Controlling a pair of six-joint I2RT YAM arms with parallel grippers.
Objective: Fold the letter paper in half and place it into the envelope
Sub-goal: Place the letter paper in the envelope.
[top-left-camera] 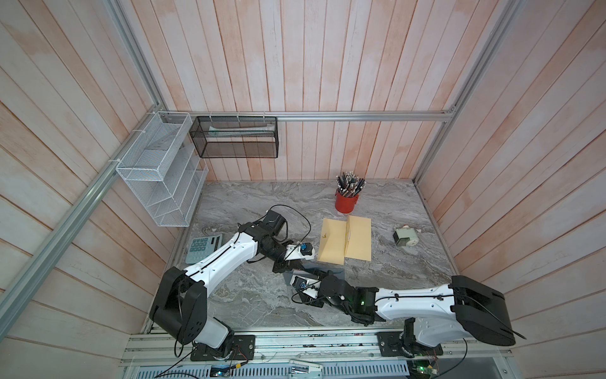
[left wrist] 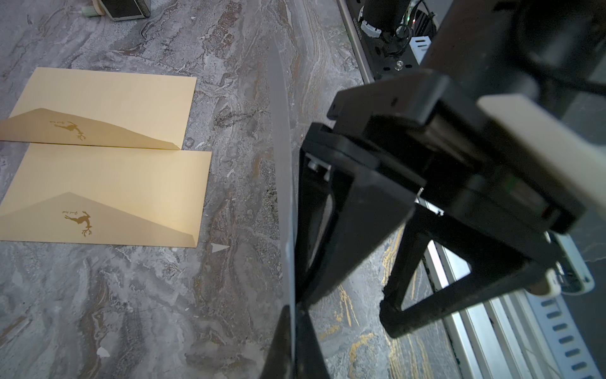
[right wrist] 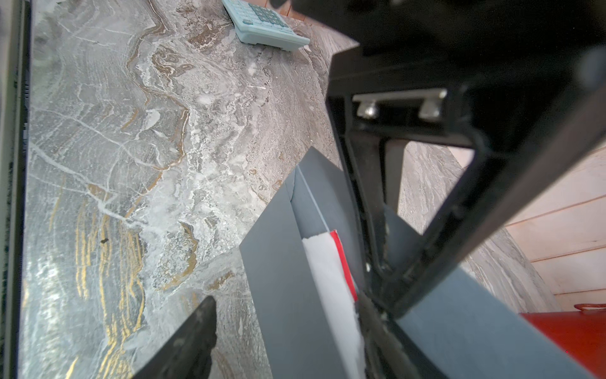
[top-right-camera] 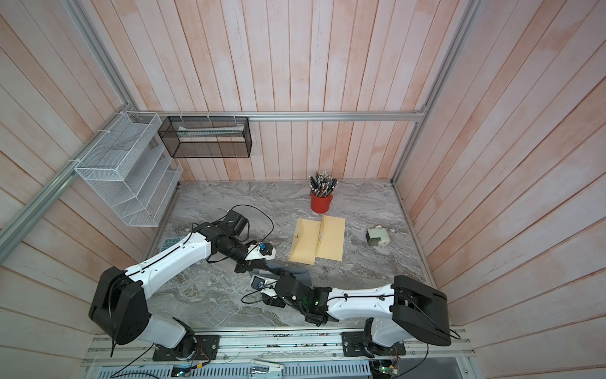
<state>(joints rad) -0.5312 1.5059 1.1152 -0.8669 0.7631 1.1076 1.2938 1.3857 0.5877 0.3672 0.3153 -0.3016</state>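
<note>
Between my two grippers, near the table's middle front, a grey envelope (top-left-camera: 337,271) is held up off the table. The white letter paper (right wrist: 329,279), with a red edge, sits inside its open pocket (right wrist: 278,279). My left gripper (left wrist: 292,331) is shut on the thin edge of the grey envelope (left wrist: 283,183), seen edge-on in the left wrist view. My right gripper (right wrist: 288,331) is open. One of its fingers (right wrist: 193,331) stands outside the envelope's front wall and the other is next to the paper. In both top views the grippers meet over the envelope (top-right-camera: 303,275).
Two tan envelopes (top-left-camera: 333,242) (top-left-camera: 359,239) lie side by side behind the grippers. A red cup of pens (top-left-camera: 347,201) stands at the back, a pencil sharpener (top-left-camera: 406,237) to the right and a teal calculator (top-left-camera: 203,247) at the left. Wire baskets (top-left-camera: 157,170) hang on the wall.
</note>
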